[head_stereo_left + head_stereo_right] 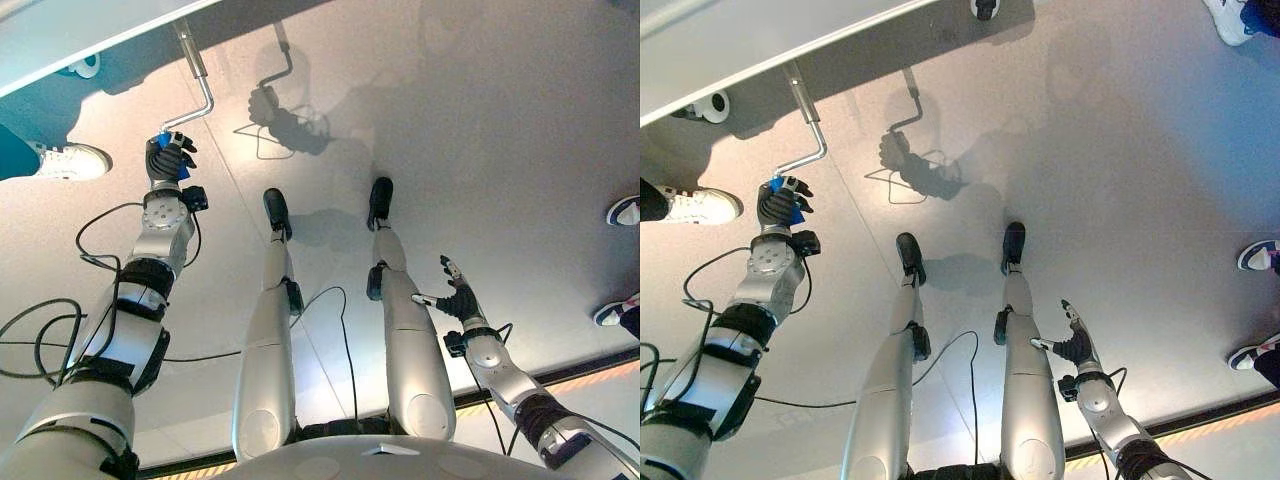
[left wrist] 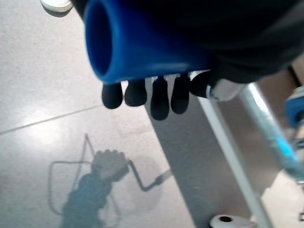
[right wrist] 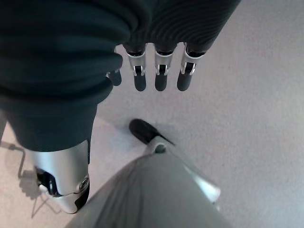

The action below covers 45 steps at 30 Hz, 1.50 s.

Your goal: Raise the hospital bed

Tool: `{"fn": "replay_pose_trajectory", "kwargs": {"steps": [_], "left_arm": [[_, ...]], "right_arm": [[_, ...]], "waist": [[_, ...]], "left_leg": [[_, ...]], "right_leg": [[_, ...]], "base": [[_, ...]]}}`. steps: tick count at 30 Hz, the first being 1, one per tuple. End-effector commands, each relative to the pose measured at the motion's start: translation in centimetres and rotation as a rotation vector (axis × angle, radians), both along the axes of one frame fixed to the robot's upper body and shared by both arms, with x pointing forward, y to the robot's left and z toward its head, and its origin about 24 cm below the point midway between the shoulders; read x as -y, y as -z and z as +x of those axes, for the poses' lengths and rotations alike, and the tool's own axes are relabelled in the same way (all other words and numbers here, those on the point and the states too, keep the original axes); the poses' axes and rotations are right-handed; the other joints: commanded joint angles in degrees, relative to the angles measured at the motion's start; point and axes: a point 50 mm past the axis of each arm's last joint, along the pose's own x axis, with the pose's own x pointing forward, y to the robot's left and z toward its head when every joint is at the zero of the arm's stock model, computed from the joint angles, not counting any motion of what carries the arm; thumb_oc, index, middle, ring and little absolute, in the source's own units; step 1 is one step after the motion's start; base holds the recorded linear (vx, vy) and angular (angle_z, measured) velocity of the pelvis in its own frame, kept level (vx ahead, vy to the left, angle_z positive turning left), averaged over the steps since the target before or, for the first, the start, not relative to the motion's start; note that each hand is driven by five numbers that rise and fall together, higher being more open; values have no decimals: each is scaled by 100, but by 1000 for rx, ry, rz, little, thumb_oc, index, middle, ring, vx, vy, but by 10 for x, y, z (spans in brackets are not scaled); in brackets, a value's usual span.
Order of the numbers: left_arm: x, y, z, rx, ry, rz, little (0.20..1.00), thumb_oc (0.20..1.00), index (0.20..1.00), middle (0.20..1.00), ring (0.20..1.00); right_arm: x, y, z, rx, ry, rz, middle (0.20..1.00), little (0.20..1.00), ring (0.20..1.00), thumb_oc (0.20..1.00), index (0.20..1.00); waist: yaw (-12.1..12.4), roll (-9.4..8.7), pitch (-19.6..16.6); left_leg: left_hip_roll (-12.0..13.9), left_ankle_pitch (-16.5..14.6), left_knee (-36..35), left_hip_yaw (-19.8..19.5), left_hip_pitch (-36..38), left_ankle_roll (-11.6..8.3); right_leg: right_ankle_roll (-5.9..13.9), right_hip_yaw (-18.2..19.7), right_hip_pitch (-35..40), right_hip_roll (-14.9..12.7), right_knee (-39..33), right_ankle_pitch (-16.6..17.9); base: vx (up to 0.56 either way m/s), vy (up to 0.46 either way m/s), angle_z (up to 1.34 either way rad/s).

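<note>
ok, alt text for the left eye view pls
The robot's left hand is closed around the blue grip of a bent metal crank that runs under the bed edge. Its right hand hangs open over the floor.

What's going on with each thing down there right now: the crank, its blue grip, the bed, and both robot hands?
Crank: sticks out from under the bed, bent end toward the robot.
Blue handle: gripped, fingers curled round it.
Left hand: shut on the blue handle.
Right hand: open, fingers straight, holding nothing, over the floor.
Bed edge: crosses the far left corner, above the crank.
</note>
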Motion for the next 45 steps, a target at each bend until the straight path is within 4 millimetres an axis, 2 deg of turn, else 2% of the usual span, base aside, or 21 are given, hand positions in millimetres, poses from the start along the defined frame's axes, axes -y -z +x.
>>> {"fn": "replay_pose_trajectory", "kwargs": {"steps": [1, 8, 9, 11, 21, 45], "left_arm": [[-20, -11, -2, -3, -72, 64, 200, 200, 200, 200, 200], [-20, -11, -2, -3, -72, 64, 200, 200, 200, 200, 200], [-14, -10, 3, -34, -76, 77, 200, 200, 200, 200, 200], [-3, -10, 8, -41, -56, 77, 200, 200, 200, 200, 200], [26, -23, 22, 2, -3, 61, 200, 200, 200, 200, 200], [33, -51, 31, 56, 4, 103, 200, 200, 200, 200, 200]], "right_arm": [[-13, 7, -8, -27, -48, 25, 1000, 1000, 1000, 1000, 1000], [-13, 7, -8, -27, -48, 25, 1000, 1000, 1000, 1000, 1000], [-20, 6, -5, -18, -82, 36, 1000, 1000, 1000, 1000, 1000], [-23, 7, -5, -25, -96, 40, 1000, 1000, 1000, 1000, 1000], [-29, 5, -4, -16, -117, 59, 1000, 1000, 1000, 1000, 1000], [-26, 7, -12, -20, -124, 65, 1000, 1000, 1000, 1000, 1000]], "waist": [[-17, -451, -28], [-16, -453, -28], [-173, -569, -28], [-261, -605, -28], [-491, -747, -28], [-636, -742, -28]], "left_leg": [[-5, -244, 203, 418, 313, -205], [-5, -244, 203, 419, 312, -205], [50, -238, 159, 530, 325, -208], [71, -236, 142, 591, 374, -207], [136, -247, 89, 761, 545, -234], [175, -223, 83, 831, 430, -256]], "right_leg": [[497, 428, -140, -192, 620, -230], [497, 430, -142, -192, 621, -230], [500, 565, -272, -112, 626, -180], [491, 636, -303, -45, 629, -159], [468, 778, -323, 74, 588, -83], [439, 909, -543, 169, 559, -30]], "base": [[0, 0, 0], [-1, 0, -3], [-12, -15, -9], [-22, -19, -19], [-13, -15, -11], [0, -2, -1]]}}
